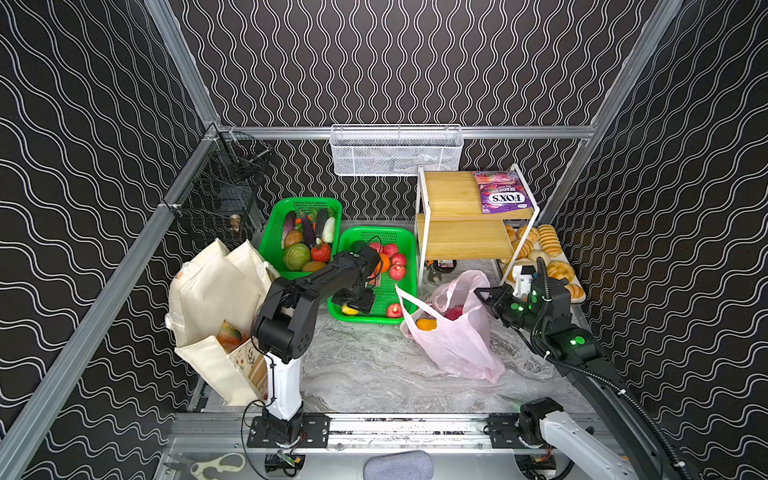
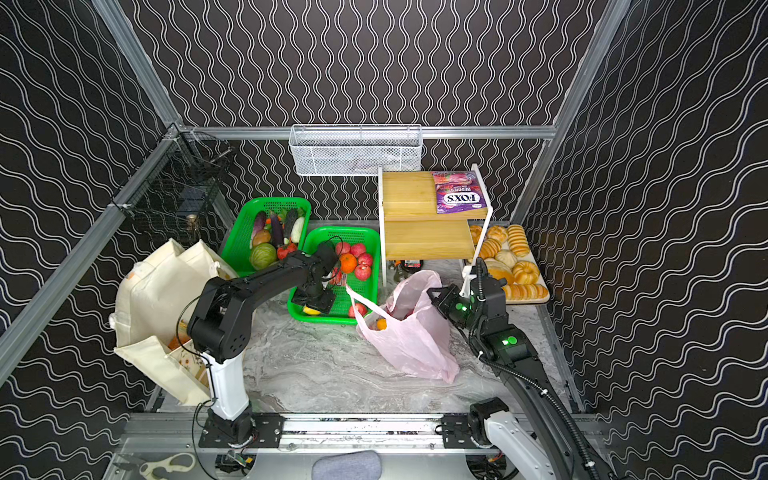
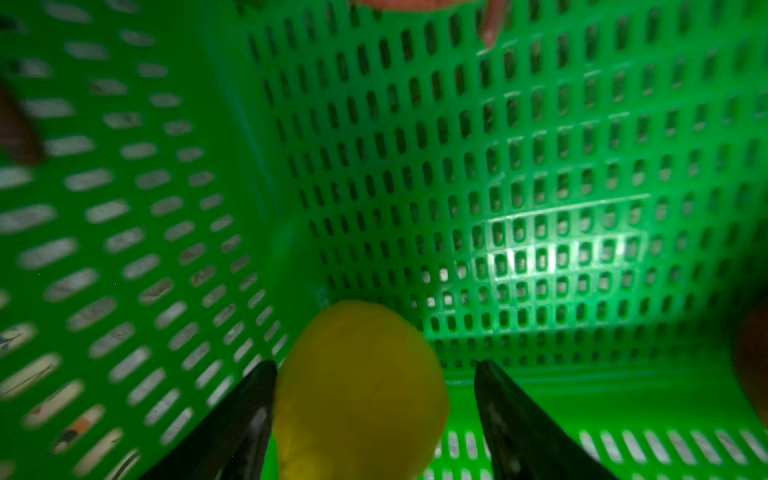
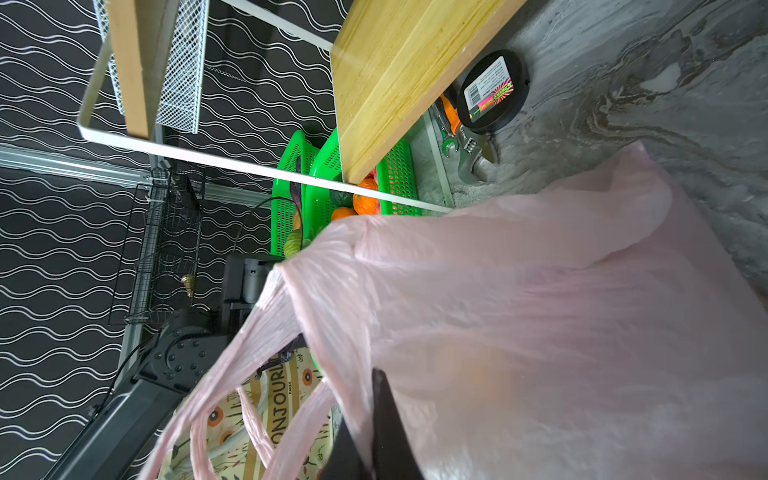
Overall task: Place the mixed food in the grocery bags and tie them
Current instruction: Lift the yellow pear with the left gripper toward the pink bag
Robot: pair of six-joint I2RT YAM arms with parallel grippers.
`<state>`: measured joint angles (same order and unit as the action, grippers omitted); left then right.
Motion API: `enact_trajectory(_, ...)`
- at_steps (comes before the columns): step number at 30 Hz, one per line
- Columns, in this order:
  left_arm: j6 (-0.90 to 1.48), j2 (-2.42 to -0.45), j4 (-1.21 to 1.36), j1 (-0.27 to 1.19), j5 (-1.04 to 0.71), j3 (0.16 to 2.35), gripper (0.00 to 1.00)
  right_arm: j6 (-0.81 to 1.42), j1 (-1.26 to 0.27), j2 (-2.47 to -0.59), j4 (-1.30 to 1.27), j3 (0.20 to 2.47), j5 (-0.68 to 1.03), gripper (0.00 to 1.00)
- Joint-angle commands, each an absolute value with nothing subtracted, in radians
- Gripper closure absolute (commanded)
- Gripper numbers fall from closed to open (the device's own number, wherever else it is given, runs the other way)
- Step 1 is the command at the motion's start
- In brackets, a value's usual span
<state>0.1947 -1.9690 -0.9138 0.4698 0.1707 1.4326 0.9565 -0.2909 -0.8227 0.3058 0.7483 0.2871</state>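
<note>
yel lemon (image 3: 361,390), pink bag (image 1: 457,345), grn basket (image 3: 540,166)

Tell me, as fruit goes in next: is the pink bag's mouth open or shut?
Open: the right tool pinches the pink bag at its rim, and an orange item shows inside the mouth.

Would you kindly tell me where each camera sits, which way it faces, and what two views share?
Both top views: high at the front, looking down across the marble table; black left arm and right arm show.
Left wrist: on the left arm, looking into the green slotted plastic basket; the open left pincer straddles the yellow lemon.
Right wrist: on the right arm, facing the pale-pink plastic bag; the right pincer is shut on it.
Shared: a top view also shows that lemon.
</note>
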Motion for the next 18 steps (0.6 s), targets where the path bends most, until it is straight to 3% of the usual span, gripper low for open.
enact_trajectory(1, 0.160, -1.968, -0.922, 0.469, 0.145, 1.426, 0.35, 0.958, -0.290, -0.830, 0.255, 0.745, 0.298, 0.94)
enact_trajectory(4, 0.170, -1.945, -0.951, 0.469, 0.159, 1.435, 0.57, 0.973, -0.291, -0.834, 0.245, 0.732, 0.292, 0.94)
enact_trajectory(5, 0.174, -1.929, -0.968, 0.469, 0.156, 1.448, 0.60, 0.985, -0.290, -0.835, 0.240, 0.729, 0.286, 0.94)
enact_trajectory(13, 0.239, -1.639, -0.861, 0.469, 0.066, 1.376, 0.57, 0.964, -0.291, -0.805, 0.155, 0.672, 0.387, 0.94)
enact_trajectory(18, 0.318, -1.487, -0.827, 0.470, -0.111, 1.399, 0.57, 0.956, -0.291, -0.787, 0.210, 0.741, 0.423, 0.94)
